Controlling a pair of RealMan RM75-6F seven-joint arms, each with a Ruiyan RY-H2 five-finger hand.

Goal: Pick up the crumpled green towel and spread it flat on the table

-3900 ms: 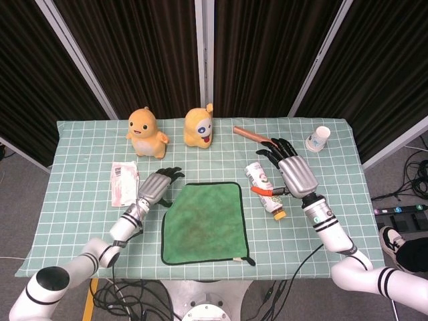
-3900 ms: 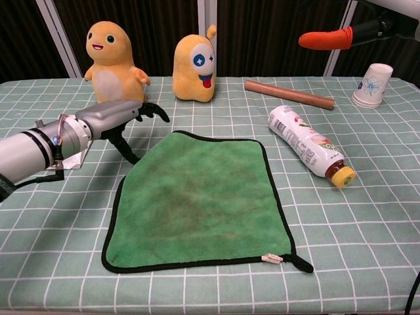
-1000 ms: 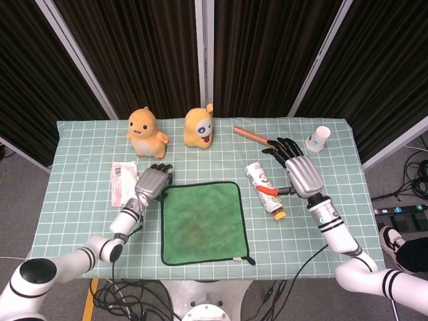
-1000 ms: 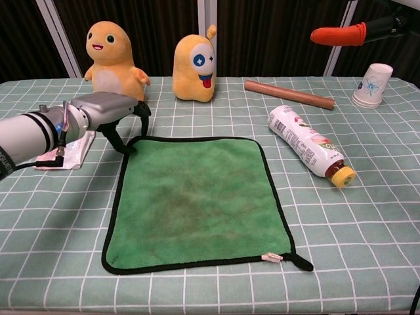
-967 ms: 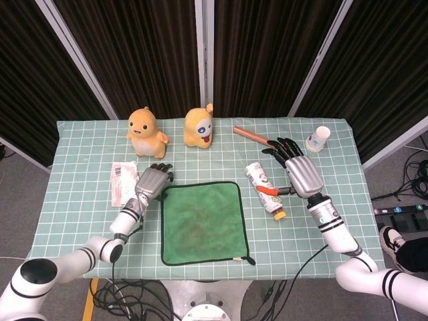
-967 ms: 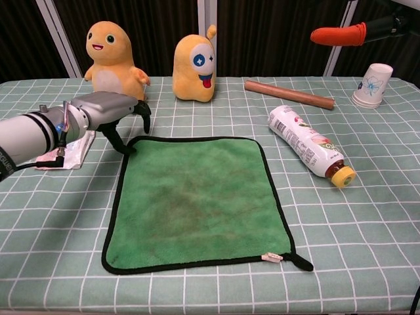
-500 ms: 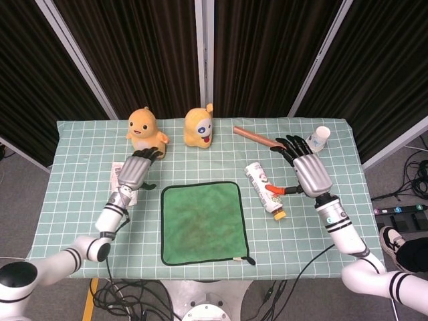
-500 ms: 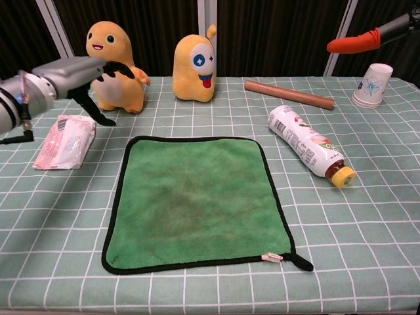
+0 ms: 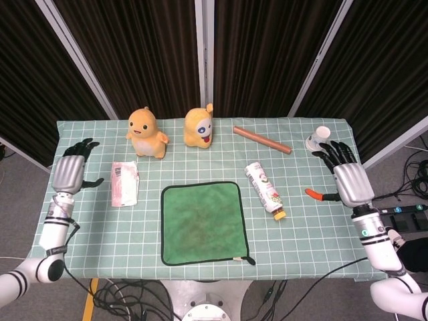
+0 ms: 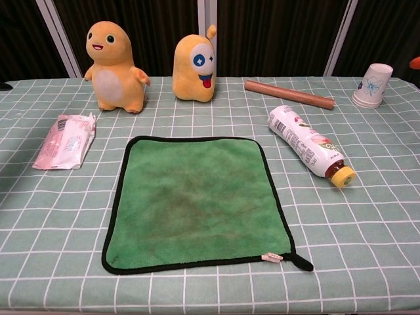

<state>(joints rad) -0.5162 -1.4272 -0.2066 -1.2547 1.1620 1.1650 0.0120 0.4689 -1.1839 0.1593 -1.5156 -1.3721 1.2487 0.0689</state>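
the green towel (image 9: 202,223) lies spread flat near the front middle of the table (image 9: 314,221), a roughly square sheet with a thin black border all round. its surface is smooth and unfolded, with a faint darker, brownish patch toward the centre (clearer in the chest view (image 10: 197,200)). at its front right corner a small white tag and a short black loop stick out past the edge. nothing rests on it and neither hand touches it.

the left hand (image 9: 67,171) hovers over the far left edge of the table, well apart from the towel, fingers spread and holding nothing. the right hand (image 9: 351,182) is out at the right edge, also well clear of the towel, fingers fanned apart, its orange-tipped thumb pointing inward, and empty.

around the towel: a pink and white packet (image 9: 124,182) lies to its left, a white bottle with a yellow cap (image 9: 264,190) lies on its side to its right, and behind it stand two orange plush toys, one round-bellied (image 9: 147,132) and one with two blue eyes (image 9: 199,127). a brown rod (image 9: 261,140) lies further back on the right, with a paper cup (image 9: 318,138) near the back right corner.
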